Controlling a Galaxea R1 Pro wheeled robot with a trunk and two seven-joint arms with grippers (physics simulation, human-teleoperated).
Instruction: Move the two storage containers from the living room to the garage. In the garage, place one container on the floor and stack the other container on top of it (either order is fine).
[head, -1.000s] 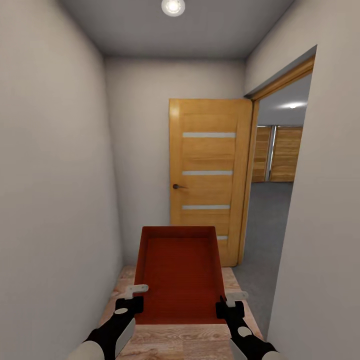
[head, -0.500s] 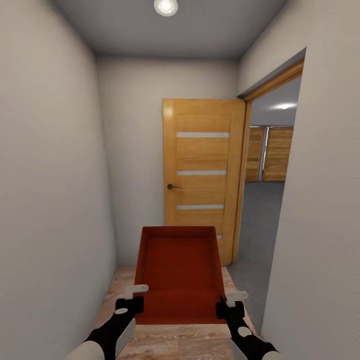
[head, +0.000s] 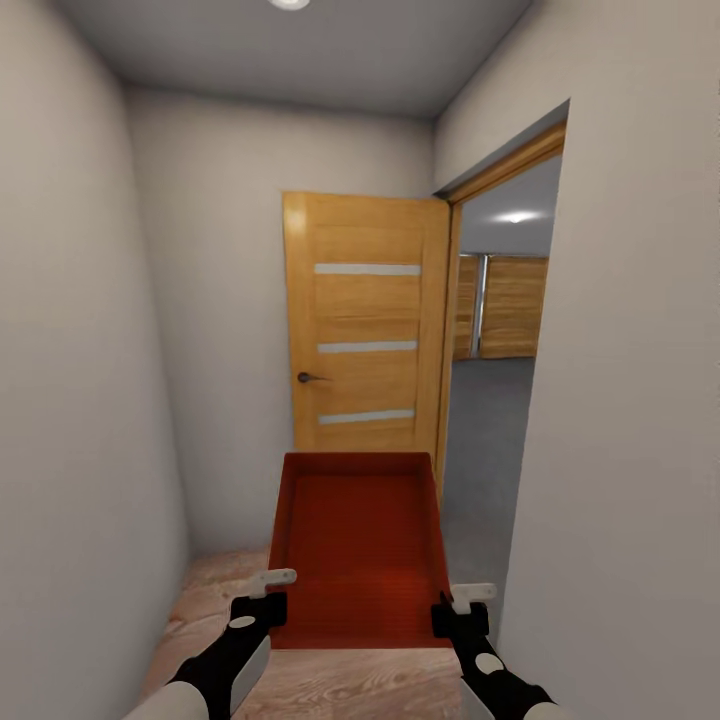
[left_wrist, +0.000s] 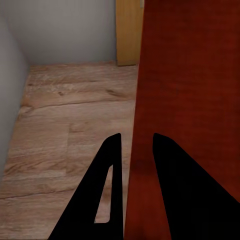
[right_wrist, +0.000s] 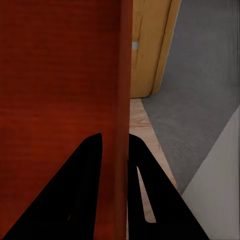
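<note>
We are carrying one bin (head: 357, 555) down a narrow hallway, and the doorway (head: 497, 330) to the garage opens ahead on our right, beside the open door (head: 365, 325). To do this well we should, in our judgement, turn the base slowly toward that opening, keep the bin level, and mind its right edge near the wall (head: 620, 400). The bin sits between our grippers, held out in front: the left gripper (head: 262, 592) pinches its left wall, the right gripper (head: 463, 603) its right wall, each with one finger inside and one outside.
</note>
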